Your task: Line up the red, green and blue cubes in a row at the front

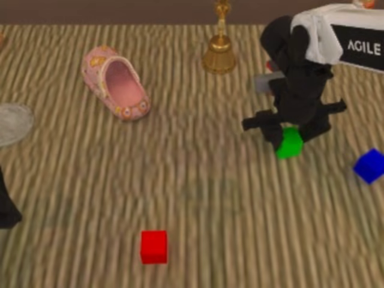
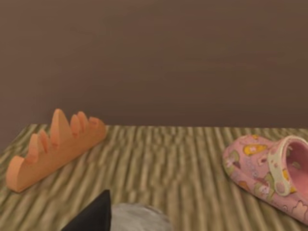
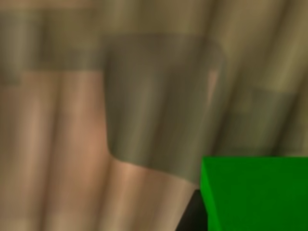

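From above, the right gripper (image 1: pixel 288 133) sits directly over the green cube (image 1: pixel 290 143), its black body covering the cube's upper part; most of the cube pokes out below. Its fingers look closed on that cube, though the contact itself is hidden. The blue cube (image 1: pixel 369 165) lies well to the right of those fingers, partly cut by the frame edge, and the red cube (image 1: pixel 154 246) is far off toward the front left. A pink slipper (image 1: pixel 115 83) and a brass bell (image 1: pixel 219 51) stand at the back. The left arm (image 1: pixel 7 204) is only a dark sliver at the left edge.

The left wrist camera shows just a black fingertip (image 2: pixel 94 216), so I cannot tell how those fingers stand. Beyond it lie an orange spiked block (image 2: pixel 53 147) and the slipper (image 2: pixel 269 171), cut off.

The right wrist camera is filled by woven table (image 3: pixel 72 144), with the green cube (image 3: pixel 255 192) pressed close at one corner.
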`<state>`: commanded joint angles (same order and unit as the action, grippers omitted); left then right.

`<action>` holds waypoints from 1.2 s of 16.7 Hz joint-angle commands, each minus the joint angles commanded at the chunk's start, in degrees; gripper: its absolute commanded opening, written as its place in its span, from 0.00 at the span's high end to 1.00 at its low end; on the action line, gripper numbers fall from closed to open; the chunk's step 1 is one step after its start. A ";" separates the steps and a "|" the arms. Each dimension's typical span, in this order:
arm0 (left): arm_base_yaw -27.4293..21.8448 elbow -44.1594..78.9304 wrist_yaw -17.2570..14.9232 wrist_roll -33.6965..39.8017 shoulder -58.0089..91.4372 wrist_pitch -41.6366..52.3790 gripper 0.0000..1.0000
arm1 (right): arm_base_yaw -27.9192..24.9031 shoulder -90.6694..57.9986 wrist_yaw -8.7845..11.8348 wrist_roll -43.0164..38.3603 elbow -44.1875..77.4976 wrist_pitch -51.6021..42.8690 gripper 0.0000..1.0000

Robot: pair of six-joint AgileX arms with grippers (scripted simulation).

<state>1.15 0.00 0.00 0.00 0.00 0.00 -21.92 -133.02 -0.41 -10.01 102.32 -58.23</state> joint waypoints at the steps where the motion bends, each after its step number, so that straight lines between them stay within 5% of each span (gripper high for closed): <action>1: 0.00 0.00 0.00 0.00 0.00 0.00 0.00 | -0.03 0.51 -0.01 -0.03 1.36 -1.92 1.00; 5: 0.00 0.00 0.00 0.00 0.00 0.00 0.00 | -0.29 2.77 0.04 0.03 6.79 -10.15 1.00; 12: 0.00 0.00 0.00 0.00 0.00 0.00 0.00 | -0.78 3.39 0.06 -0.79 7.19 -10.93 1.00; 20: 0.00 0.00 0.00 0.00 0.00 0.00 0.00 | -18.33 11.05 -0.05 -26.13 -3.07 -9.49 1.00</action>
<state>1.15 0.00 0.00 0.00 0.00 0.00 -40.25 -121.98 -0.46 -36.14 99.25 -67.72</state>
